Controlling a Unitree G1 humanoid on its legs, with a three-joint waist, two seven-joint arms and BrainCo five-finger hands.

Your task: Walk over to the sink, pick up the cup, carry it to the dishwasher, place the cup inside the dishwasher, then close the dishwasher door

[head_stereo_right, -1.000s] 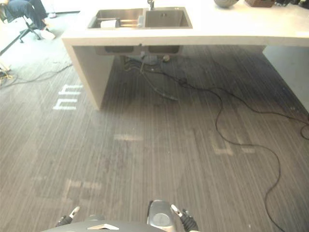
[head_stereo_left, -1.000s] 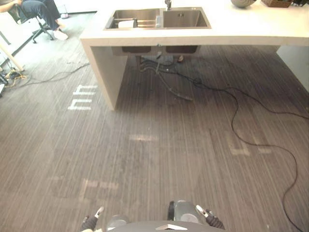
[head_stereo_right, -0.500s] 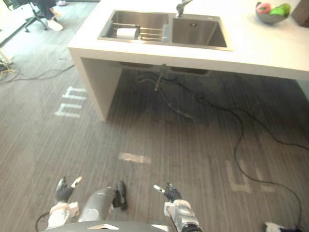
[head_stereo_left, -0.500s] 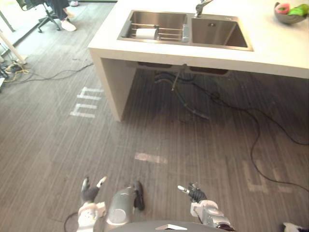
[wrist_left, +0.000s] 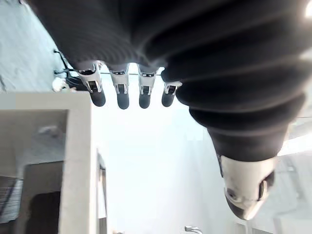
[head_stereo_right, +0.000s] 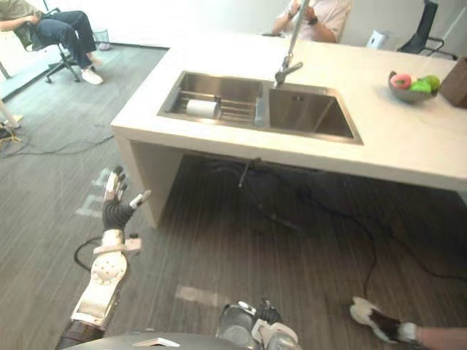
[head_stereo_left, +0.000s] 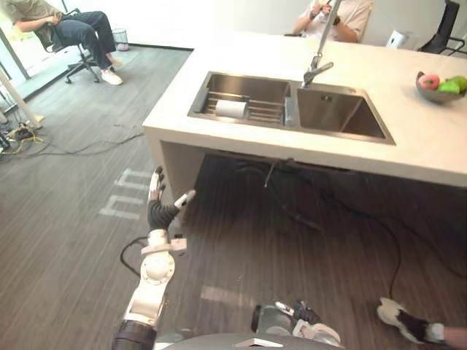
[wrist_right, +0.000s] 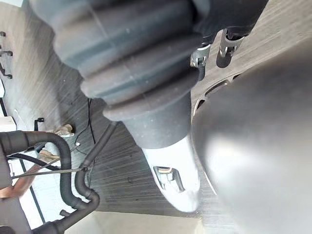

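Sink [head_stereo_left: 337, 114] nearer now | cup [head_stereo_left: 232, 109] in left basin | left robot hand [head_stereo_left: 160, 213] raised, spread | right robot hand [head_stereo_left: 305, 315] unclear

Floor [head_stereo_left: 66, 248]: dark grey striped planks, with pale tape marks [head_stereo_left: 125, 198] near the counter's leg.
Counter [head_stereo_left: 430, 149]: white island, open underneath.
Chairs: office chair [head_stereo_left: 75, 64] far left, black chair [head_stereo_left: 450, 30] far right.
Wall [head_stereo_left: 219, 14]: white.
Light: bright daylight from the far left.

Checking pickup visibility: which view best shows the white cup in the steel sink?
The left eye view: the white cup lies on its side on the wire rack in the steel sink's left basin. The right eye view shows the same, about as clearly. The wrist views face the white counter's edge and the floor.
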